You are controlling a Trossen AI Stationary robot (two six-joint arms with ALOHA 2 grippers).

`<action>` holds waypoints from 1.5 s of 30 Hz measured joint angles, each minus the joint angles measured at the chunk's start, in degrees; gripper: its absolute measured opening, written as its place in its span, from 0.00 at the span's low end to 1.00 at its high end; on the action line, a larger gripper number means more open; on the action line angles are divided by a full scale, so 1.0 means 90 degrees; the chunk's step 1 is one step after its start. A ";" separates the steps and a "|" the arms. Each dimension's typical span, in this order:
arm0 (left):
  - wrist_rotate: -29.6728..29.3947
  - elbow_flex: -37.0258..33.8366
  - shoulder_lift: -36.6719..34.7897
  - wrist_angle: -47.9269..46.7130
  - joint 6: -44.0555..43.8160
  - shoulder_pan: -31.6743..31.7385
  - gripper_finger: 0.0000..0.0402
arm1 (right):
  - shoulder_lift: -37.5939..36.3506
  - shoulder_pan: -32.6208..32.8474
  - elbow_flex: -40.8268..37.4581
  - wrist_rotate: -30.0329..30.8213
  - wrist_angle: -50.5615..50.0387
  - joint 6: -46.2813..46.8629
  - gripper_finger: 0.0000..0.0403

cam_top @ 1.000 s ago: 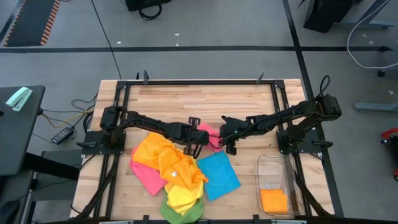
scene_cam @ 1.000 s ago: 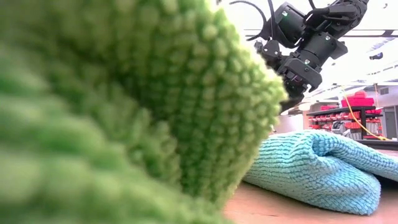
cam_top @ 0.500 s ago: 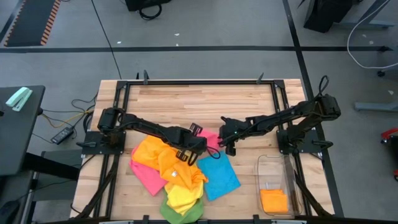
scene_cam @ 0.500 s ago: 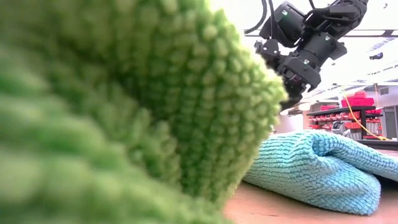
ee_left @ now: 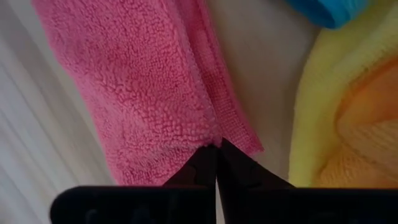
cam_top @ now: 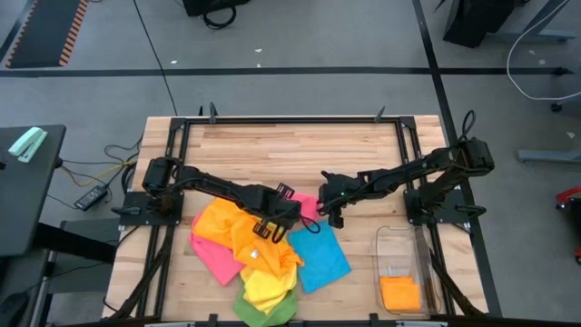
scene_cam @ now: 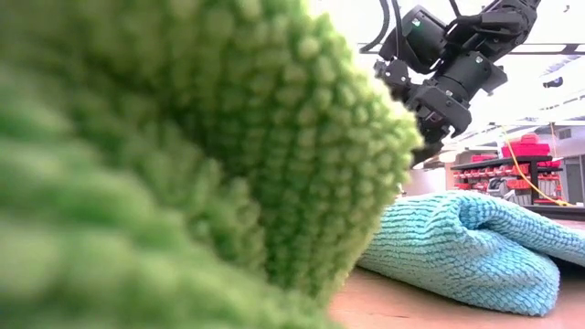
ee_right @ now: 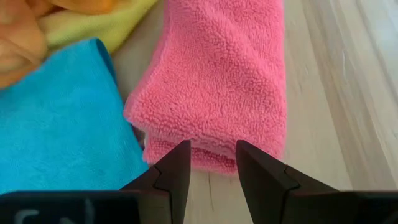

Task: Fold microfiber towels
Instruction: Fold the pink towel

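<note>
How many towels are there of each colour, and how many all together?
Orange towels: 2 (one lies in the clear bin)
Pink towels: 2
Yellow towel: 1
Blue towel: 1
Green towel: 1
Total: 7

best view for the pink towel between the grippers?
Right wrist view: the folded pink towel lies mid-frame, layered edge visible. Left wrist view shows a large part of it; high view only a sliver between the arms; low view none.
</note>
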 joint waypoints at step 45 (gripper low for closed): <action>0.0085 0.0000 0.0002 -0.0509 0.0297 -0.0353 0.07 | 0.1025 0.0323 -0.0007 0.0353 0.1237 -0.0520 0.34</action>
